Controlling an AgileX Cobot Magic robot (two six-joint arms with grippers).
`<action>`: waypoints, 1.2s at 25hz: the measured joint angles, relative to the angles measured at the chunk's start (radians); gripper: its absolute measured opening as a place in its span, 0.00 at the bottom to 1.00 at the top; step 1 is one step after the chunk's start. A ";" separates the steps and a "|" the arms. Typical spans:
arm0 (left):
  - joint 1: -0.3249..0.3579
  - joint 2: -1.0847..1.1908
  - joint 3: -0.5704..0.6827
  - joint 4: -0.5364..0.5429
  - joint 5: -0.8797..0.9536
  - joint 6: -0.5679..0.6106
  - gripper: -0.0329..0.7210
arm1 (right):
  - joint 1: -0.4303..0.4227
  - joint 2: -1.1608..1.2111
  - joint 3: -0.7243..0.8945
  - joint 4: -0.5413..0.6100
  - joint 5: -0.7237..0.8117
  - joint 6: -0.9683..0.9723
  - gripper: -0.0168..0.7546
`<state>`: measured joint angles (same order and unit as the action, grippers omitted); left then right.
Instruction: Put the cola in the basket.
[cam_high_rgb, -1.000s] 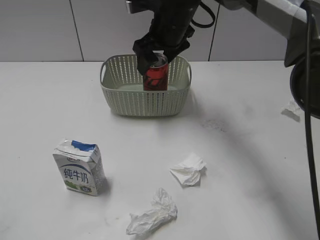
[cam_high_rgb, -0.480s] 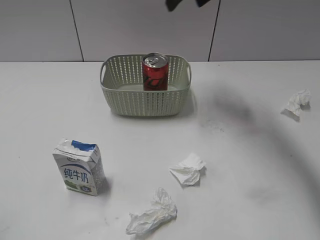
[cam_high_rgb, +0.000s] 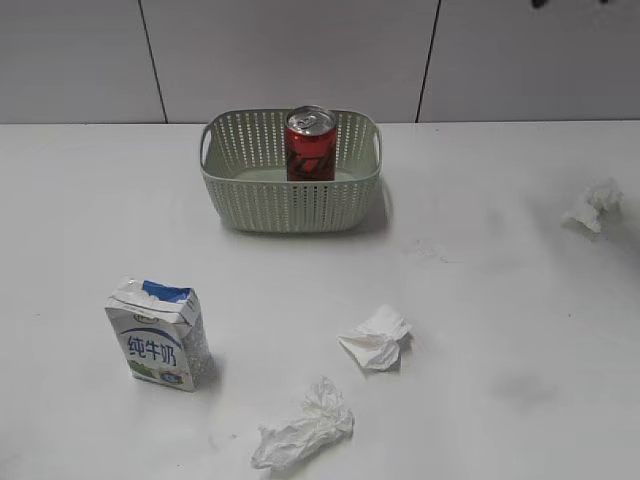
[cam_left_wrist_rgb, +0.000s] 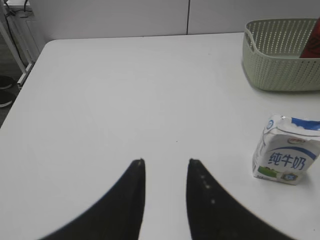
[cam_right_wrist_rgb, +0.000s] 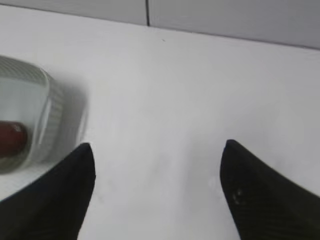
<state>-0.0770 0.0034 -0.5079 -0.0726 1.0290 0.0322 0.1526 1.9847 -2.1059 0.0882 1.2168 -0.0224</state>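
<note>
With the cola (cam_high_rgb: 311, 146) standing upright inside the basket (cam_high_rgb: 290, 205) at upper centre, the wide-open right hand (cam_right_wrist_rgb: 157, 155) should retreat clear, and the left hand (cam_left_wrist_rgb: 165, 165), slightly parted and empty, should stay parked.

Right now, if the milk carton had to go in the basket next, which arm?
Probably left: the left gripper hangs open near the milk carton. The right gripper is over by the basket.

cola (cam_high_rgb: 311, 146) upright inside basket (cam_high_rgb: 290, 201) | milk carton (cam_high_rgb: 157, 334) front-left | tissues (cam_high_rgb: 377, 338) scattered
</note>
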 joint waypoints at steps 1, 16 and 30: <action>0.000 0.000 0.000 0.000 0.000 0.000 0.35 | -0.016 -0.036 0.061 -0.007 -0.001 0.000 0.78; 0.000 0.000 0.000 0.000 0.000 0.000 0.35 | -0.057 -0.900 1.147 -0.057 -0.049 -0.018 0.78; 0.000 0.000 0.000 0.000 0.000 0.000 0.35 | -0.057 -1.607 1.548 -0.088 -0.167 -0.016 0.78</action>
<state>-0.0770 0.0034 -0.5079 -0.0726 1.0290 0.0322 0.0958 0.3782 -0.5579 0.0000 1.0499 -0.0383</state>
